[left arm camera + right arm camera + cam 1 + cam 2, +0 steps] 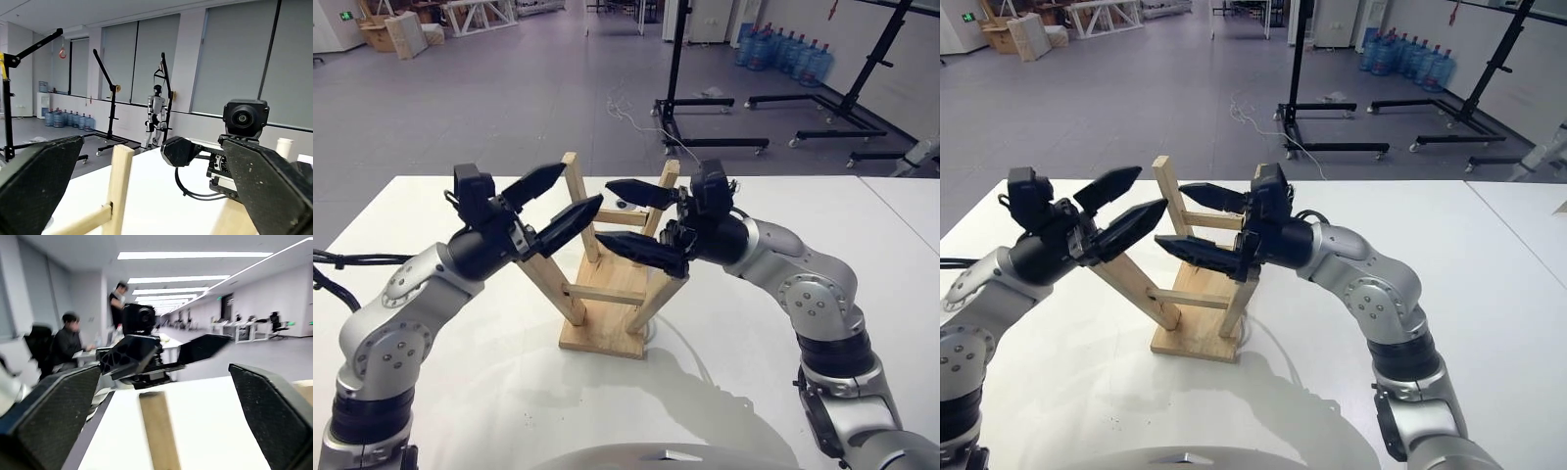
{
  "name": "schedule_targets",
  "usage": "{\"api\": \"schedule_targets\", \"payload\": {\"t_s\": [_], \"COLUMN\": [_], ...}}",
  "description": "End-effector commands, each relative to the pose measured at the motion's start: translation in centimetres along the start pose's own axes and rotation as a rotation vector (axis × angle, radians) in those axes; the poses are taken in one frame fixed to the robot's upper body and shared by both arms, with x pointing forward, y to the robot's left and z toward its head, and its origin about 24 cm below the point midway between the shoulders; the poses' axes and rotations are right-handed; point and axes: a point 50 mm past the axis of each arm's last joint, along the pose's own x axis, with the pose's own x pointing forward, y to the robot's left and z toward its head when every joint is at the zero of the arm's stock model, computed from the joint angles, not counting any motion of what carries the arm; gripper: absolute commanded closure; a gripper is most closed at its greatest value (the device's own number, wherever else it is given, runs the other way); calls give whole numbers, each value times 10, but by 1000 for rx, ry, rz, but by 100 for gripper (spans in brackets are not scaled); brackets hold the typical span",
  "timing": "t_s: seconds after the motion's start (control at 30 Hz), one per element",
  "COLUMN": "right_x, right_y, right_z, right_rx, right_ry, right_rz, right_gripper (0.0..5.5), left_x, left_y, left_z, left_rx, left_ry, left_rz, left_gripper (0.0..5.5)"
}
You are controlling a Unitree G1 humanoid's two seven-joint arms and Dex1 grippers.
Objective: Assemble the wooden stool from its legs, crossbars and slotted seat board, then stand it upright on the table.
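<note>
Both our left claw (579, 186) and right claw (604, 212) gape empty near the upturned stool (602, 338), placed, we judge, to flip it upright.

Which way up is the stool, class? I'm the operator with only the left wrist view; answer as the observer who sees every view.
Observer: The stool is upside down, its seat board flat on the table, legs pointing up.
Operator: Which leg is between the left gripper fingers?
Observer: None; they're open and empty.
Operator: And the right gripper?
Observer: Open, one finger above the other, reaching in from the stool's right side.
</note>
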Motion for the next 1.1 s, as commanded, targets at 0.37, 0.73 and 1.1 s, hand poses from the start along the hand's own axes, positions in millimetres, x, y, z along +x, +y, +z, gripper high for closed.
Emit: {"api": "schedule_targets", "payload": {"t_s": [0.37,0.73,1.1], "right_x": [-68,-86,-83], "right_y": [-62,-97,-126], "right_z": [-9,-91,-131], "right_rx": [-42,115,41], "right_ry": [-56,160,377], "right_rz": [-541,-523,-450], "right_gripper": [70,70,70], "left_x": [-54,-91,-75], "left_y": [1,4,14], "left_z": [25,-1,-4], "left_rx": [155,40,42], "left_ry": [96,107,105], "left_rz": [123,268,187], "left_gripper": [36,36,36]}}
